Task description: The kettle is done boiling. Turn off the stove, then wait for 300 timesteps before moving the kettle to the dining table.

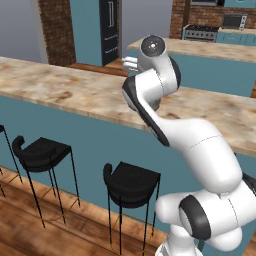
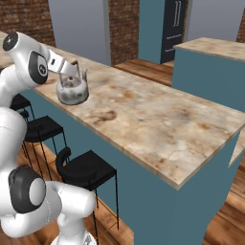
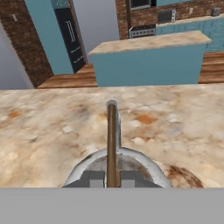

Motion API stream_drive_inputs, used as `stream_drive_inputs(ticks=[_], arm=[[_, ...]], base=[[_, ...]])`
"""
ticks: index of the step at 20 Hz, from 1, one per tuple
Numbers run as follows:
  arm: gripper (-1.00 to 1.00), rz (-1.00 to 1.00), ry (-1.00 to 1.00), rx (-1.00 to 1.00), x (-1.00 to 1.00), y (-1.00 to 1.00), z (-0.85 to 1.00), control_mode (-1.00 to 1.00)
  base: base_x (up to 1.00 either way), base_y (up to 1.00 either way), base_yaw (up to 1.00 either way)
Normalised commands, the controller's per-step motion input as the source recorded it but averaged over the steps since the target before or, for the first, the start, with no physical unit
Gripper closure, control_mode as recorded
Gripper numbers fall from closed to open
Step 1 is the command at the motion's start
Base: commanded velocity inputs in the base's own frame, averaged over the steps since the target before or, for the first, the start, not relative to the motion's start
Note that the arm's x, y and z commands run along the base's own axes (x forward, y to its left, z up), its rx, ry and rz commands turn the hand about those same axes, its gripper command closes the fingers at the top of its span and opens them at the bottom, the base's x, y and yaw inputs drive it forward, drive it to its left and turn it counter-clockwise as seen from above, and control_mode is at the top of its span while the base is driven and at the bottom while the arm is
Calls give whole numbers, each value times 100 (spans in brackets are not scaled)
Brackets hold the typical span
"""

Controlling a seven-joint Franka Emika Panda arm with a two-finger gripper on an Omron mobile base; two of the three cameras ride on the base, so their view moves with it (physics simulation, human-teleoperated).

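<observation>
Now, fingers: the gripper (image 2: 75, 72) is clamping narrowly on the kettle's arched handle, from the near side, tilted slightly down.
Kettle: the small silver kettle (image 2: 72, 90) is hanging directly below the fingers, its base sitting on or just above the dining table (image 2: 158, 129); I cannot tell whether it is touching.
Handle axis: in the hand view the thin handle (image 3: 111, 140) is running straight away from the camera, between the two fingertips (image 3: 97, 178), so the grip is crossing its long axis.
Next move: judging by this, the kettle only needs lowering and releasing, straight down.
Stools: black stools (image 1: 131, 184) are standing along the near side of the counter, below the arm.
Views: the right base view is showing kettle and fingers together; in the left base view the arm's upper joints are covering them.
Far: the stove (image 3: 141, 30) is sitting well apart, against the back brick wall.
</observation>
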Motion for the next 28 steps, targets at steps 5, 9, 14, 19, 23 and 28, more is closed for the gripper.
stream_drive_inputs(ticks=[5,9,14,19,23,28], arm=[[100,0,0,0,16,0,-12,-100],[100,0,0,0,15,0,-13,-100],[100,0,0,0,13,0,-12,-100],[100,0,0,0,12,0,-8,-100],[100,0,0,0,15,0,-8,-100],[100,0,0,0,21,0,-4,-100]], base=[[0,0,0],[0,0,0],[0,0,0],[0,0,0],[0,0,0],[0,0,0]])
